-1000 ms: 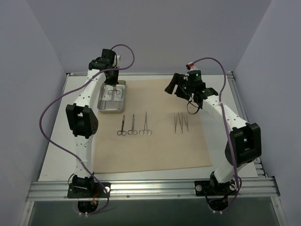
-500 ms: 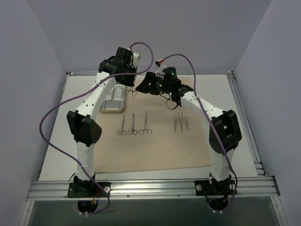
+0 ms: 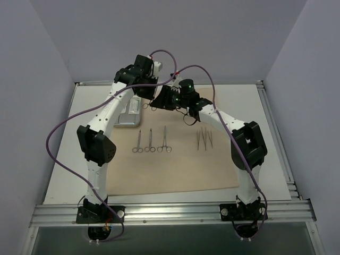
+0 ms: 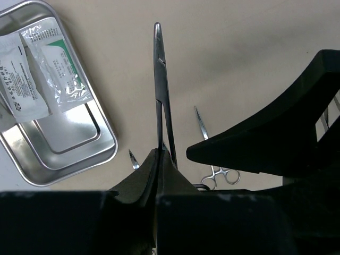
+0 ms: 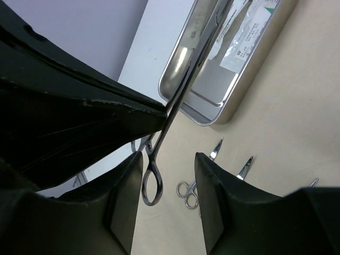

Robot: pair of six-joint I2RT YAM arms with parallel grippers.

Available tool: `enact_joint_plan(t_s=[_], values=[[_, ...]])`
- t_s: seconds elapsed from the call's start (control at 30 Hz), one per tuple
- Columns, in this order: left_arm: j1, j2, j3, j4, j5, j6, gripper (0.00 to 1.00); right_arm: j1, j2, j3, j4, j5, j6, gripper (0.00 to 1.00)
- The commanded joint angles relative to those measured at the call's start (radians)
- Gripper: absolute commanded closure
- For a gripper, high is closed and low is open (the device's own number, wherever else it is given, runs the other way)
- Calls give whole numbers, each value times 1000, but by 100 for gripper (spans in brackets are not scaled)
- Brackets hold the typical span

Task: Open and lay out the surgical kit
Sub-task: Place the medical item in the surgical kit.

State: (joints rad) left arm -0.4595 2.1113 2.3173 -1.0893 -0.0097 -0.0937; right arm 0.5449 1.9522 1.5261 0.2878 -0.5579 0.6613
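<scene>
Beige cloth (image 3: 180, 170) spread flat; three instruments (image 3: 151, 142) rowed, tweezers (image 3: 204, 139) at their 3 o'clock, tray (image 4: 69, 133) with packets (image 4: 42, 69) at 11. Left gripper (image 4: 159, 162) clamps fourth forceps (image 4: 159, 79) aloft; right gripper (image 5: 169, 162) half-open astride its handle, not touching. Placement left.

Packets (image 4: 40, 69) in tray (image 4: 69, 138); tweezers (image 3: 204, 139) right of instruments (image 3: 151, 141).

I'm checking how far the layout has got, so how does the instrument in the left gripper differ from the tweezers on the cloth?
The held instrument is lifted, clamped in the shut left gripper; the tweezers lie flat on the cloth. The held instrument ends in finger rings; the tweezers have none. The open right gripper flanks its rings; the tweezers are untouched. Both are slim steel.
</scene>
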Motion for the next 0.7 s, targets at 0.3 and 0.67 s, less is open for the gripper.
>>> enact_joint_plan(t_s=[0.3, 0.67], values=[[-1, -50, -19, 42, 42, -15, 98, 9, 34, 54, 99, -63, 35, 99], [13, -83, -41, 19, 111, 51, 52, -98, -76, -92, -25, -146, -104, 100]])
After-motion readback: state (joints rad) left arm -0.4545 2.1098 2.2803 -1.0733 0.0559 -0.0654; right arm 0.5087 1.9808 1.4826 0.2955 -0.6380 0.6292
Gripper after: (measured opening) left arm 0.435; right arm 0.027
